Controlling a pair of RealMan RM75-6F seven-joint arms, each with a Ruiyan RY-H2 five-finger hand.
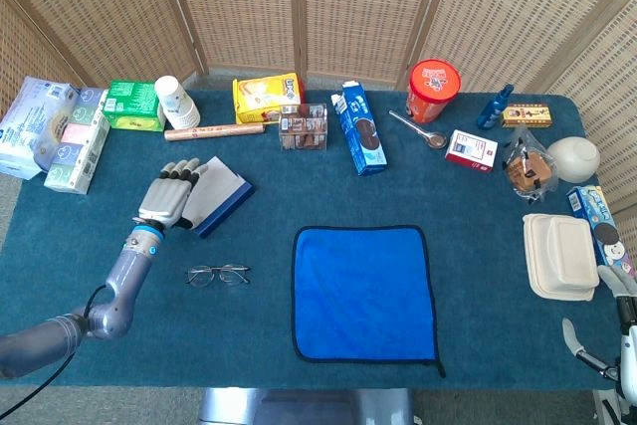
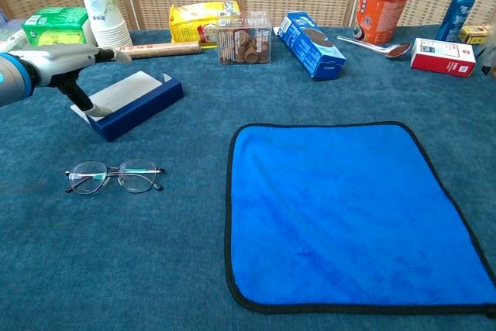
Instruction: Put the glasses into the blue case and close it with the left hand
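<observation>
Left hand [image 1: 169, 198] hovers flat, fingers extended, at blue case's left edge.

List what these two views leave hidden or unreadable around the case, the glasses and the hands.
- Case interior: both views show only part of its pale lining.
- Left hand contact with the case: its fingers cover the edge in the head view; the chest view cannot settle it.
- Right hand: cut off by the head view's right edge, absent from the chest view.
- Glasses: whether the temples are folded is too fine to tell.
</observation>
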